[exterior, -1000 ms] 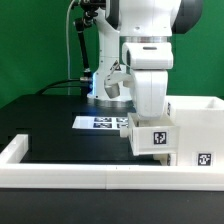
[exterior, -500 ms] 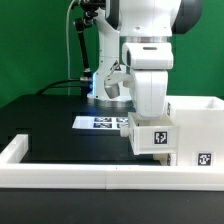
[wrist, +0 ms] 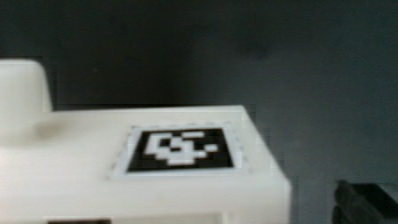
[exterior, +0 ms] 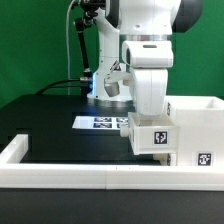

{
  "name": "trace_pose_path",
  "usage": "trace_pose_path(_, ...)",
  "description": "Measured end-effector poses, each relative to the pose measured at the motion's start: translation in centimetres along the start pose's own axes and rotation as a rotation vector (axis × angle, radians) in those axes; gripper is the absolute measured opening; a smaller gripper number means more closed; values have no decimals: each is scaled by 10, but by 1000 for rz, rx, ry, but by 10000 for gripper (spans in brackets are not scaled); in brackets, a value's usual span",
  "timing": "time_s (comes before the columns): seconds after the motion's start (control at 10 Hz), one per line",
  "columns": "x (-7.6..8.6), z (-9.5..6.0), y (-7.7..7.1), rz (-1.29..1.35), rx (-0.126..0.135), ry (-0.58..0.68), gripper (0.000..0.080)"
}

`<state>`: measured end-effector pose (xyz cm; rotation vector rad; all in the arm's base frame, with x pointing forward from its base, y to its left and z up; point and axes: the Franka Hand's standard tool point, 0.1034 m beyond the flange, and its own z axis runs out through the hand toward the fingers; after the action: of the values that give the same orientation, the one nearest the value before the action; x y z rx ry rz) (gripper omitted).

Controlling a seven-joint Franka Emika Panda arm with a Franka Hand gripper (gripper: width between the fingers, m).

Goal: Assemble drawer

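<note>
From my seat: drawer casing [exterior: 196,130] is a white plastic box, smooth, matte, open-topped w/ thin walls, sitting on the black desk [exterior: 45,115] at the exterior view's right. A small black-and-white square tag shows low on its front face. Sticking out of its side nearer the exterior view's left is a smaller white open-topped drawer [exterior: 152,137], square edges, also tagged on the face toward the camera. In the wrist view that part [wrist: 169,165] fills the lower frame: flat white face, crisp corner, tag [wrist: 178,150] printed in a thin pale border, pic a bit blurry.

Long low white border rail [exterior: 70,176] runs across the front of the desk, L-shaped at the exterior view's left end, glossy plastic. Marker board [exterior: 102,122] lies flat behind, thin white sheet w/ several tags.

Vs 1 s ago and 0.5 s ago: I see no change, arm and parts sit in the same spots.

Fingers: arm's big white wrist housing [exterior: 148,75] hangs directly over the small part and hides them in the exterior view; the wrist view gives only a dark sliver at one corner. They are wide apart, not gripping anything. Can't tell whether they are still moving.
</note>
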<state>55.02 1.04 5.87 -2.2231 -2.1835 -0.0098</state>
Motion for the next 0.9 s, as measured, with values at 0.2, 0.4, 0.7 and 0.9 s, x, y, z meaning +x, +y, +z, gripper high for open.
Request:
trace_pose_path(0.2, -3, -11, 9, 6, 10, -8, 646)
trace_pose_path(0.4, -5, -29, 28, 19, 16, -16, 649)
trace_pose_path(0.7, -17, -39, 39, 40, 12, -23, 649)
trace_pose_path(0.9, -37, -37, 44, -3, 27, -23, 649)
